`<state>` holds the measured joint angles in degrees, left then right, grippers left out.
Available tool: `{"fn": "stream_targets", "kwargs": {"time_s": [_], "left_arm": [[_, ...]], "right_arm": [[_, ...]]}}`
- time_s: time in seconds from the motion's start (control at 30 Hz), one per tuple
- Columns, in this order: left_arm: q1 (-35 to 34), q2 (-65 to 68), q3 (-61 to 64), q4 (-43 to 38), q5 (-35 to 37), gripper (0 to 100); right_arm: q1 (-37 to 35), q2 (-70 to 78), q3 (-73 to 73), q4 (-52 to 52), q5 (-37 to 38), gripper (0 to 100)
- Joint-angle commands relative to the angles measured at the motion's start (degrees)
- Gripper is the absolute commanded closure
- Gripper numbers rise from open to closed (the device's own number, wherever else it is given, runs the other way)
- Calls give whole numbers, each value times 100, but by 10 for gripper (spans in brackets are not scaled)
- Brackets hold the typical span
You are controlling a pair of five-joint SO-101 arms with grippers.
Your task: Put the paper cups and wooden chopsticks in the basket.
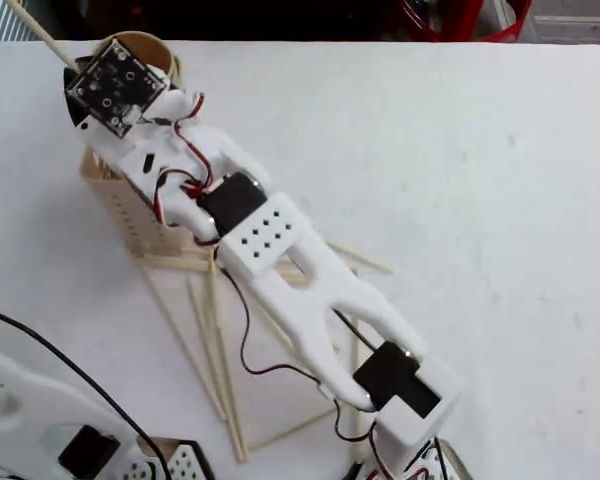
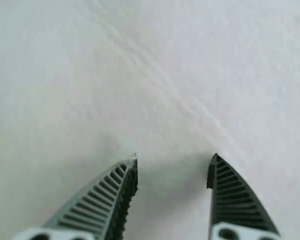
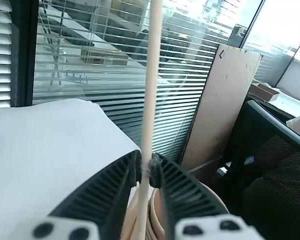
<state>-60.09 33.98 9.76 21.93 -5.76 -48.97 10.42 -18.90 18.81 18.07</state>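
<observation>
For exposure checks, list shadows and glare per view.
High view: even light, faint shadow under the right arm on the table. Left wrist view: faint shadow under the open left gripper. Right wrist view: window glare behind the chopstick in the right gripper.

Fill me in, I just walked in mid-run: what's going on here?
The right hand is shut on a wooden chopstick, holding it above a paper cup at the basket. More chopsticks lie loose on the table beside the basket. The left hand hangs open over bare table, holding nothing.
</observation>
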Motion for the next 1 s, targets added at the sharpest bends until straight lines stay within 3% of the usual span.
{"fn": "stream_targets", "kwargs": {"time_s": [0.0, 0.17, 0.37, 0.43, 0.57, 0.63, 0.73, 0.87, 0.97], "left_arm": [[321, 418, 18, -158, 70, 758], [312, 418, 18, -158, 70, 758], [338, 418, 18, -158, 70, 758], [338, 418, 18, -158, 70, 758], [321, 418, 18, -158, 53, 758], [312, 418, 18, -158, 53, 758], [312, 418, 18, -158, 53, 758], [312, 426, 18, -132, 53, 758], [312, 426, 18, -132, 44, 758]], "right_arm": [[22, -57, -79, 66, -35, 950], [-13, -145, 264, 101, -35, 841], [224, -760, 325, 927, -35, 957], [382, -1182, 334, 1710, 0, 985], [813, -2088, 325, 4365, 88, 928], [892, -2273, 378, 5534, 607, 894], [910, -2220, 818, 6791, 791, 844], [831, -2000, 2295, 6844, 870, 820], [664, -2035, 3613, 6044, 862, 819]]}}
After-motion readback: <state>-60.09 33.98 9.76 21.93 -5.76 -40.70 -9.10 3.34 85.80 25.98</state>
